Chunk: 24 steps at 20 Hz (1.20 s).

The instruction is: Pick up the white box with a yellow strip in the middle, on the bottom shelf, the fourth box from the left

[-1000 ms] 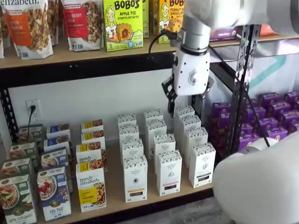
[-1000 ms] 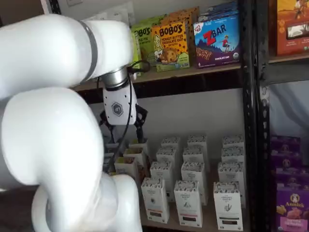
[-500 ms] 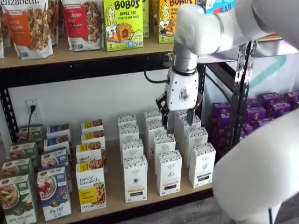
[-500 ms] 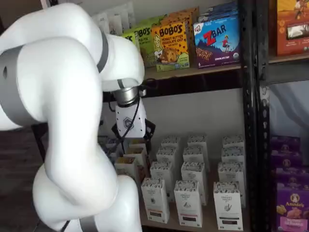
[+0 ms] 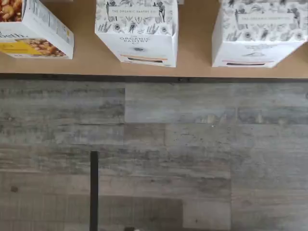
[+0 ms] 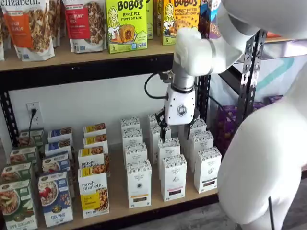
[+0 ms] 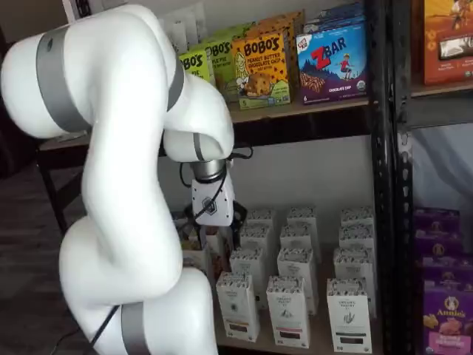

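The white box (image 6: 139, 184) with a tan-yellow strip stands at the front of the bottom shelf (image 6: 117, 191), right of a purely elizabeth box (image 6: 93, 196). The wrist view shows the white box (image 5: 137, 33) from above at the bottom shelf's (image 5: 192, 48) front edge, between the purely elizabeth box (image 5: 33, 29) and a like carton (image 5: 260, 33). My gripper (image 6: 177, 132) hangs open over the white cartons of the middle column, behind the front row, up and right of the white box. In the other shelf view, the gripper (image 7: 216, 231) hangs behind and above the same box (image 7: 238, 305).
A pink-strip carton (image 6: 173, 177) and a dark-strip carton (image 6: 207, 168) stand right of the target. Cereal boxes (image 6: 55, 199) fill the shelf's left end. A black upright (image 6: 249, 72) and purple boxes (image 7: 443, 310) lie right. My own white arm (image 6: 268, 167) fills the near right. Wood-look floor (image 5: 154, 154) lies below.
The gripper has moved left and down, from beside the upper shelf's rail to just over the white cartons. Its fingers stay apart. The arm has shifted slightly in both shelf views.
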Motion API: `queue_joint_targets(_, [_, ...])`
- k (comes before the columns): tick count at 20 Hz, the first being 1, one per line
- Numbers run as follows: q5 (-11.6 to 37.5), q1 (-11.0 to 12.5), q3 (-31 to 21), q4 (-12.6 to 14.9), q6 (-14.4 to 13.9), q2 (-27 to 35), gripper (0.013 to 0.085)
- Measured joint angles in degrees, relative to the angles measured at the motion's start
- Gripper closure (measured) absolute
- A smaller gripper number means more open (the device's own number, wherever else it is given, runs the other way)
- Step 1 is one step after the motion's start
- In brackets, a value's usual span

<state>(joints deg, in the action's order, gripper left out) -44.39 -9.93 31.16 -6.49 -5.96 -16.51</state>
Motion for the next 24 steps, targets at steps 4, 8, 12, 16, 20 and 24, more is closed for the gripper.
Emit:
queue_joint_targets(4, [3.14,-0.27,2.04,0.11,-0.06,5.51,0.0130])
queue_joint_targets(8, [4.88,-0.29,4.09,1.39,-0.92,10.03,0.0130])
queue_joint_targets(12, [6.64,-0.64,5.81,3.02,-2.42,14.08,0.0130])
queue_joint_targets(16, [7.01,-1.26,7.78,2.93,-2.92,18.06,0.0130])
queue_joint_targets(20, [6.43,-1.97,9.71,1.45,-2.46,21.81,0.0130])
queue_joint_targets(24, [6.23,-2.64,11.04,2.88,-4.21,24.61,0.0130])
